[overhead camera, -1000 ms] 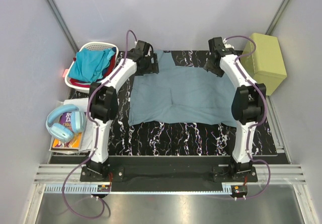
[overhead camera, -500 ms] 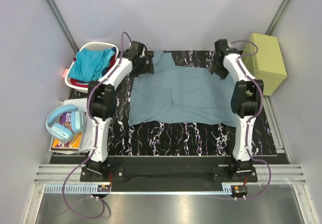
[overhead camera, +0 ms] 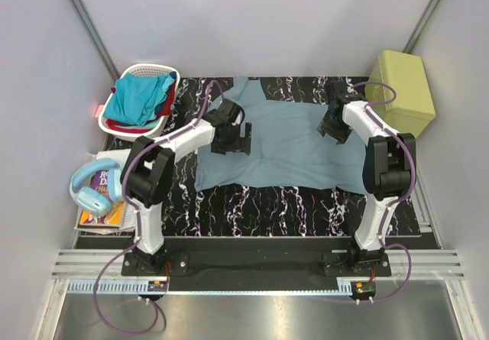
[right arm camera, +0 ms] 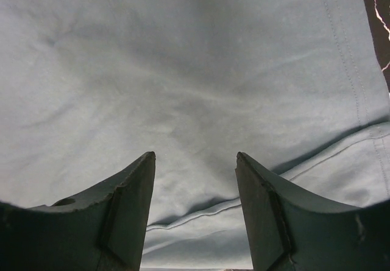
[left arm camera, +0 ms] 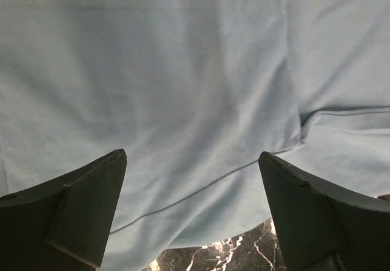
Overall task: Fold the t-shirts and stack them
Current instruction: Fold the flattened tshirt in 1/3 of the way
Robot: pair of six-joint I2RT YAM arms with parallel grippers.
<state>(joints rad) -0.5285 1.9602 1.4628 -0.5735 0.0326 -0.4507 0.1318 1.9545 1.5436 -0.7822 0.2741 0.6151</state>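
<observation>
**Desk:** Which step are you on?

**Me:** The first fold, as I judge it. The grey-blue t-shirt lies spread on the bench, directly under both arms. My left gripper hangs over it with its jaws wide apart and nothing between them. My right gripper is over the shirt's other side, jaws parted less widely, and I see only cloth below the gap, so it holds nothing either.

**Desk:** And the other shirts?

**Me:** The turquoise tee and the red tee are bundled in the laundry basket, well off beyond my left gripper's outer side. Neither is folded, so I'd say the task has barely begun.

**Desk:** What does the next move need?

**Me:** An edge to pinch. Just below my left gripper, a hem runs close to bare bench. Near my right gripper a doubled seam lies on its near side. I think each gripper should drop onto an edge and close on one layer. Then both lift together and carry the cloth across. Flat cloth offers no grip.
</observation>
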